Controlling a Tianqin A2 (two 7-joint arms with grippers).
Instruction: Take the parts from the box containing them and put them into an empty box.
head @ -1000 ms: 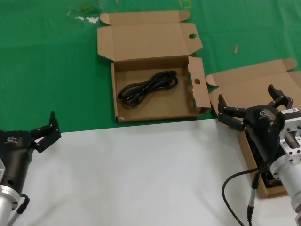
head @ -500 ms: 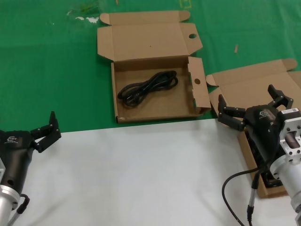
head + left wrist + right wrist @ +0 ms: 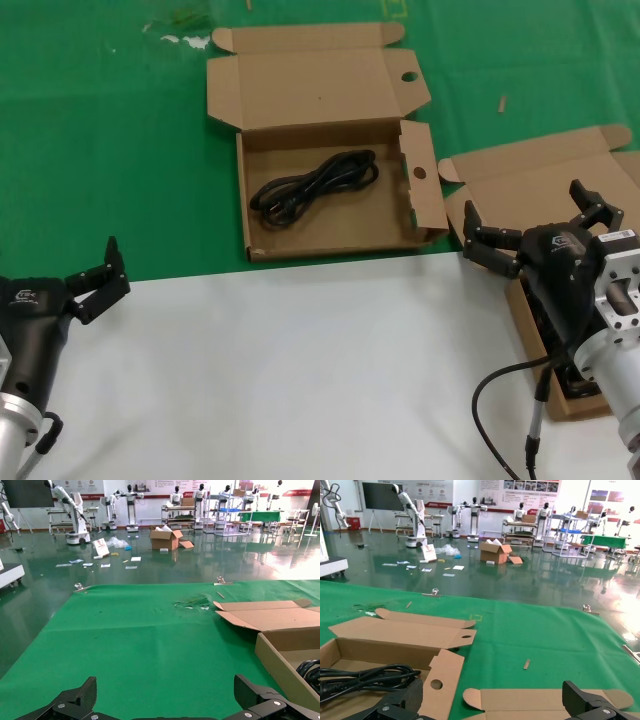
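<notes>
The box with round-holed flaps (image 3: 372,222) lies open at the centre back with one coiled black cable (image 3: 315,185) in it. The plain-lidded box (image 3: 540,180) lies open at the right; my right arm covers most of it, and a bit of black cable (image 3: 540,328) shows inside. My right gripper (image 3: 522,215) is open and empty over that box. My left gripper (image 3: 100,275) is open and empty at the lower left, far from both boxes. The right wrist view shows my right gripper (image 3: 495,700), the holed flap (image 3: 440,675) and the cable (image 3: 365,677).
The holed box lies on green cloth (image 3: 100,150); white table surface (image 3: 280,370) fills the front. The left wrist view shows my left gripper (image 3: 167,700) over green cloth, with the holed box's wall (image 3: 280,655) to one side. Small scraps (image 3: 185,40) lie at the back.
</notes>
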